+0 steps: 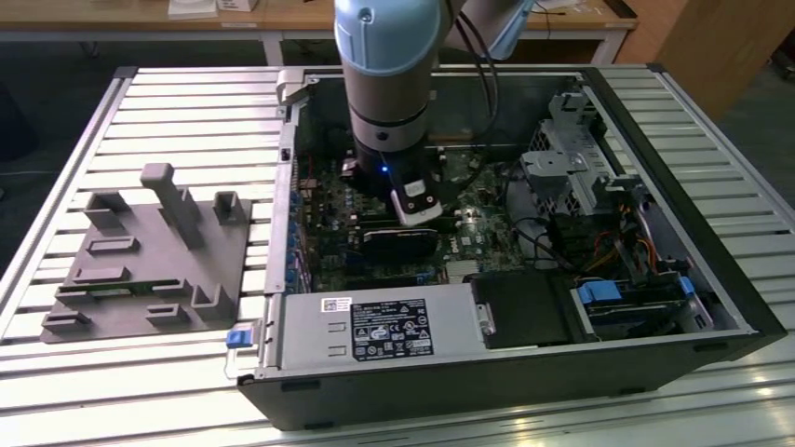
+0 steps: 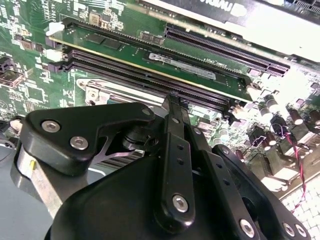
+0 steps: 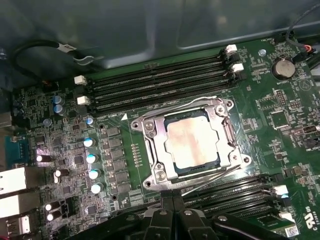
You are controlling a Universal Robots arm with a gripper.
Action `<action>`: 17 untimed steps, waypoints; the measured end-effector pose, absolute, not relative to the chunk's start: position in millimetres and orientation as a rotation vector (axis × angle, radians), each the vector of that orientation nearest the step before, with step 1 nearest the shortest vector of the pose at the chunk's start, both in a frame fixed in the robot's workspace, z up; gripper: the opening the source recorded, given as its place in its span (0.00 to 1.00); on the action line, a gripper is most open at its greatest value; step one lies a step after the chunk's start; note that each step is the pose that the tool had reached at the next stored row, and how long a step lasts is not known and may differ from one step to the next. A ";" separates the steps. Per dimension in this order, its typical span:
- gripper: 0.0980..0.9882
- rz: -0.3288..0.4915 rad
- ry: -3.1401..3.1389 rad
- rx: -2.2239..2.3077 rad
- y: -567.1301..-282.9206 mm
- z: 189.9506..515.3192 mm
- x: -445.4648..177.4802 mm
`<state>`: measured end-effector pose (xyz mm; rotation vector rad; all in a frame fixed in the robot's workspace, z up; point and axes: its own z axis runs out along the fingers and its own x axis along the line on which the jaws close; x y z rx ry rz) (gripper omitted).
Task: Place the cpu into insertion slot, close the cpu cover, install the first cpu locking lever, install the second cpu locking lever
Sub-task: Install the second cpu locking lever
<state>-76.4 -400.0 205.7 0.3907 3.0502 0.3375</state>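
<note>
The grey and pale-blue robot arm reaches straight down into the open black computer case, which lies on its side on a ribbed aluminium table. A grey moulded fixture tray sits on the table toward the exterior view's left, close beside the case, and a white-labelled silver power supply box fills the case's near corner.

In the first wrist view the small flat square cpu with its pale grey metallic face lies seated in the insertion slot — a square socket with a silvery metal rim on the green circuit board. The silvery cover frame lies flat around the chip, and thin wire levers run along the socket's edges. Long black memory slots flank the socket on two sides.

The black gripper hangs just beside the socket's edge — its two fingers pressed together, nothing between them. In the second wrist view the closed fingers point at the board beside a green memory module.
</note>
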 end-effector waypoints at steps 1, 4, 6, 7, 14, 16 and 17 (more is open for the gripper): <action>0.01 0.341 3.050 0.389 -400.1 205.0 -77.1; 0.01 0.355 3.051 0.386 -400.3 202.9 -79.6; 0.01 0.365 3.051 0.384 -400.3 201.3 -81.0; 0.01 0.371 3.051 0.383 -400.3 200.7 -81.3; 0.01 0.421 3.049 0.379 -400.2 197.4 -82.2; 0.01 0.427 3.049 0.378 -400.2 196.4 -82.2; 0.01 0.429 3.049 0.377 -400.2 195.9 -82.2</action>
